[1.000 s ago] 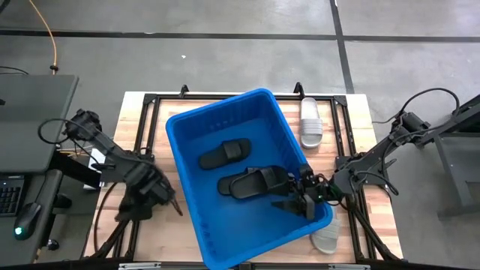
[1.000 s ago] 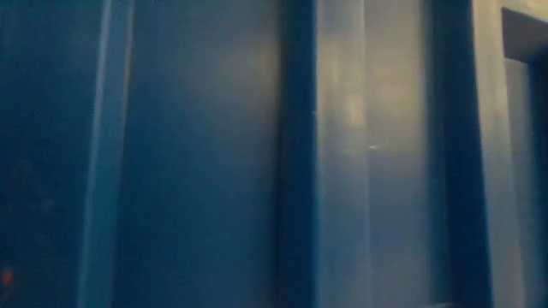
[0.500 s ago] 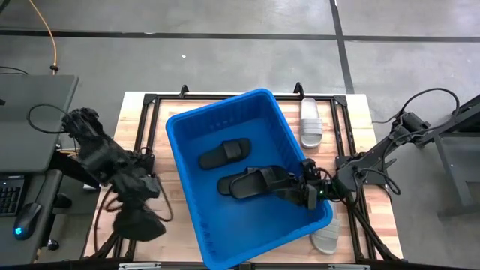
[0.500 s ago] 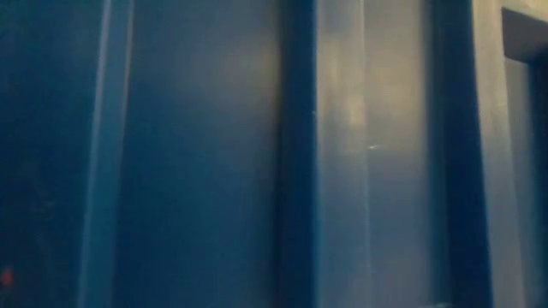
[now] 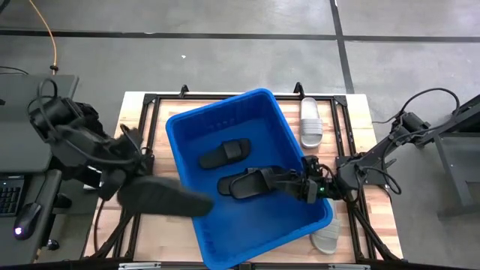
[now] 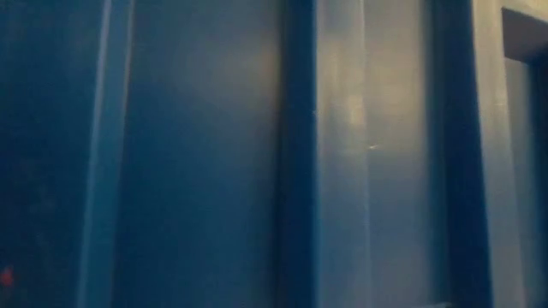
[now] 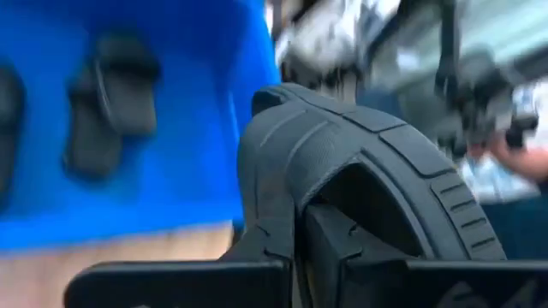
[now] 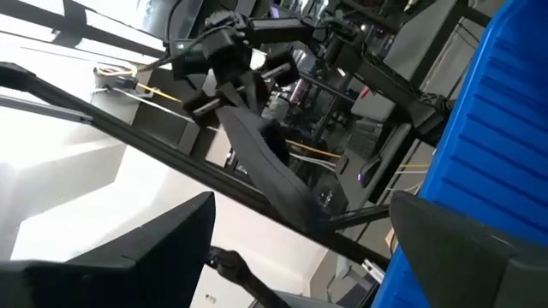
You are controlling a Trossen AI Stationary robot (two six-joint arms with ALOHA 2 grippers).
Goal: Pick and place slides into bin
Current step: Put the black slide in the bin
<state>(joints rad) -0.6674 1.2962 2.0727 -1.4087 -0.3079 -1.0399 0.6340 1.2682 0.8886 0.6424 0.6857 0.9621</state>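
Left gripper [image 7: 300, 231] pinching a black slide [image 5: 161, 196] just outside the bin [image 5: 187, 124] rim, by its left wall

Right gripper [image 5: 294, 187] is held spread above the bin with two black slides [image 5: 255, 181]. Advice: carry the held slide fully over the rim before release, clear of the right arm; two pale slides [image 5: 310, 122] remain outside the bin

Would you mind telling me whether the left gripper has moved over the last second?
Yes: the left gripper, shut on a black slide, has swung toward the bin.

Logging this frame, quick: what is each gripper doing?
Left gripper: shut on matte black ribbed slide.
Right gripper: open, empty, above bright blue plastic bin.
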